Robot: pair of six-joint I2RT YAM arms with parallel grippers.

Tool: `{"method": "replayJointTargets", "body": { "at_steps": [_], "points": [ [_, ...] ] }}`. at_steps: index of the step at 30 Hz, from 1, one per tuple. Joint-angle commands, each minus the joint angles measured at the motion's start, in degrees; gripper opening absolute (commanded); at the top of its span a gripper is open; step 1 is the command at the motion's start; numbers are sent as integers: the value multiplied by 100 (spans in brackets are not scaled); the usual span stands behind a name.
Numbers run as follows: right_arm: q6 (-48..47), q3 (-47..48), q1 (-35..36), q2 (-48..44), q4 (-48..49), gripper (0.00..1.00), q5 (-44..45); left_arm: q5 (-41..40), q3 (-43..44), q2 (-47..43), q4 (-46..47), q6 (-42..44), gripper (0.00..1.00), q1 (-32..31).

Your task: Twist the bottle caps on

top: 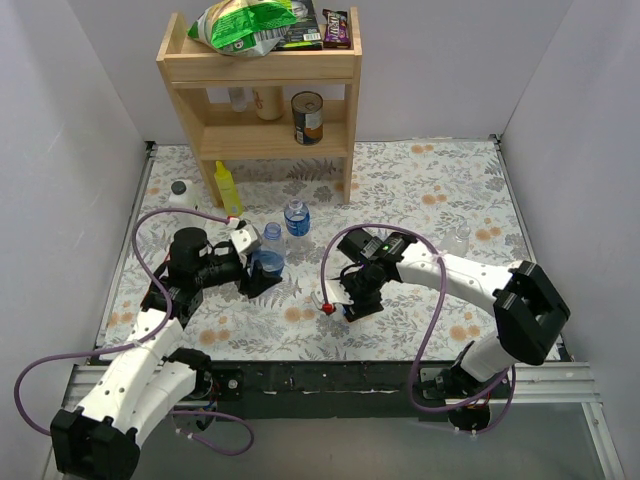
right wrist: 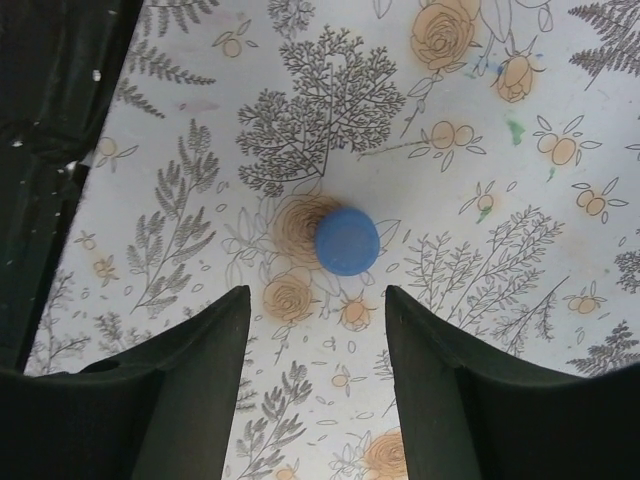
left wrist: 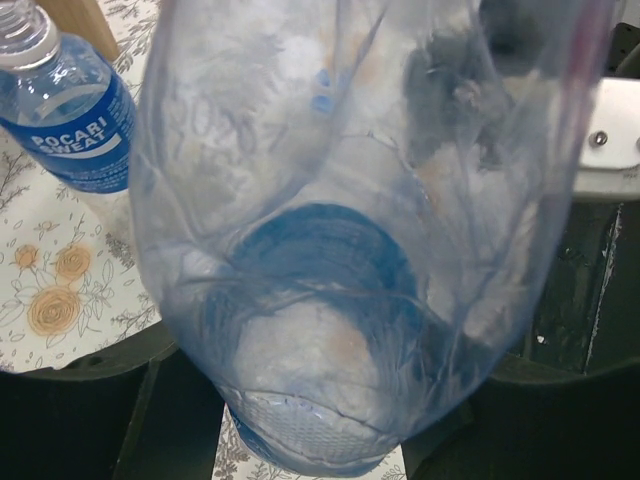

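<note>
We see left jaws clenched around clear blue-banded bottle (left wrist: pixel 340 250), left of centre above floral counter (top: pixel 420 190). Second banded bottle (top: pixel 297 218) stands just beyond it, not touching. Unlabelled clear bottle (top: pixel 458 240) stands well apart at right. Right jaws released, spread wide above counter. One blue cap (right wrist: pixel 347 241) lies flat just ahead of the jaws, untouched.

The left gripper (top: pixel 262 272) is gripping a bottle (top: pixel 271 245) that is held up off the cloth (top: pixel 420 190). A second bottle (top: pixel 296 218) is standing just behind it. The right gripper (top: pixel 341 307) is pointing down at the cloth, apart from both.
</note>
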Motion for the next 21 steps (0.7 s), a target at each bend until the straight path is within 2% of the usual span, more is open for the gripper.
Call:
{"method": "replayJointTargets", "body": {
  "at_steps": [1,21],
  "points": [
    [-80,-94,42,228,831,62,139,21,33,-103,-78,-83,0,178],
    [-212,-305,261,836,980,58,200,-41,-20,55,106,-118,0,363]
  ]
}}
